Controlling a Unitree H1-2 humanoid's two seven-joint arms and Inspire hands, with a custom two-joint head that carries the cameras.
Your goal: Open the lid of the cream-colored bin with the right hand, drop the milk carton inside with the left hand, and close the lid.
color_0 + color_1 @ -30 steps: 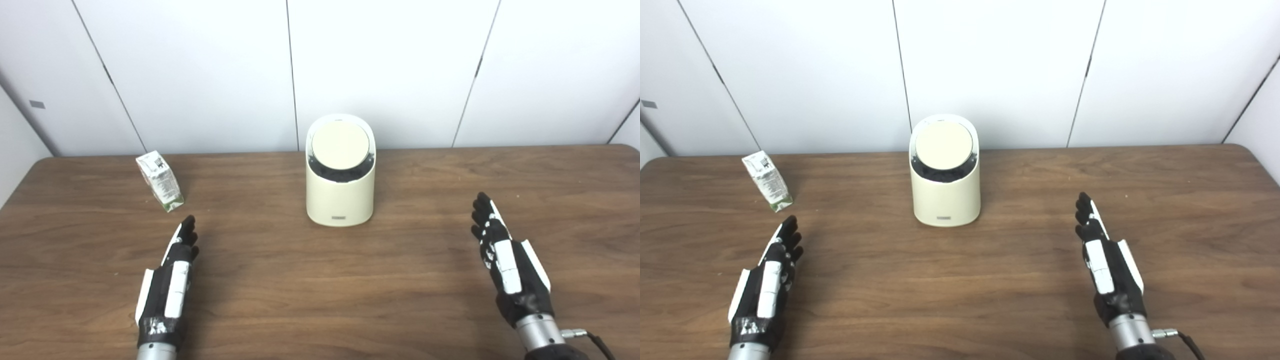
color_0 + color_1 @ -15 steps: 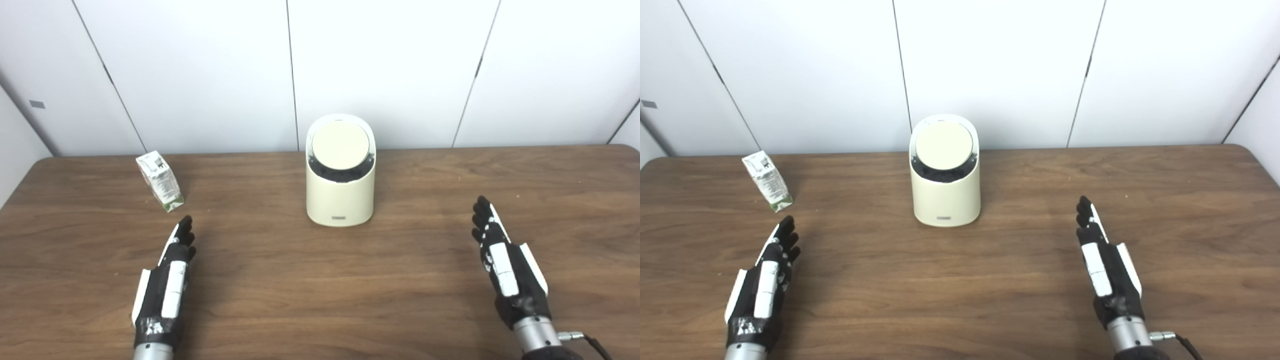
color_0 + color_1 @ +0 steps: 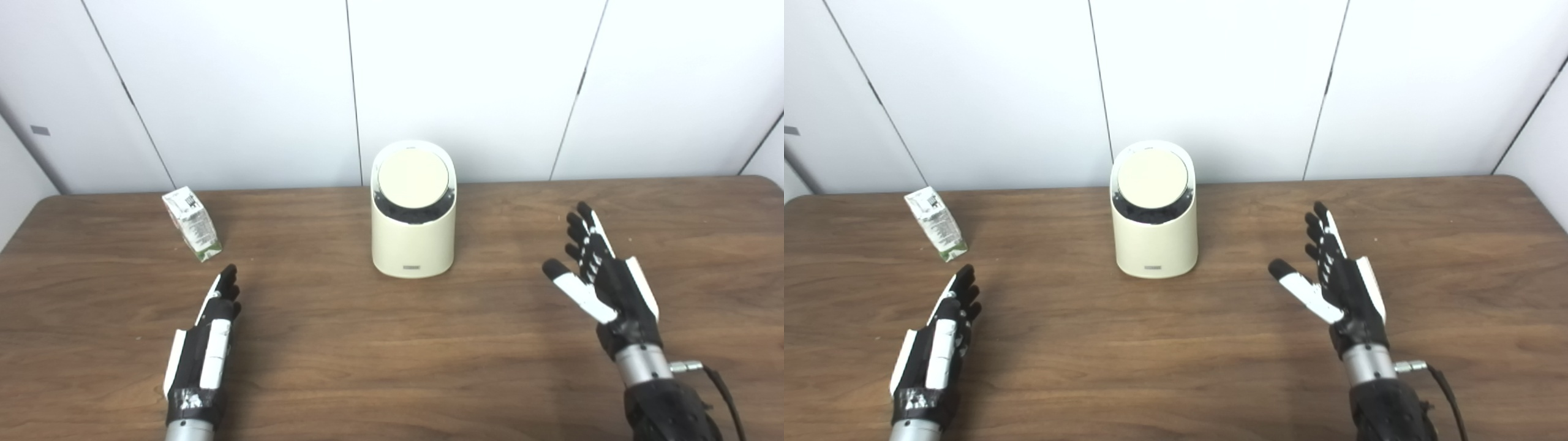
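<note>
Right robot hand (image 3: 603,278): released, fingers spread, thumb out, raised right of bin (image 3: 413,211) | left robot hand (image 3: 205,343): released, flat, near carton (image 3: 191,223)

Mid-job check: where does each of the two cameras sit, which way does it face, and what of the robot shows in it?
Left eye view: on the head, left side, facing forward and down at the table; both arms enter from below, left hand and right hand open.
Right eye view: beside it, a little rightward, same aim; same hands.
Shared: cream-colored bin, lid closed, and milk carton at far left.
</note>
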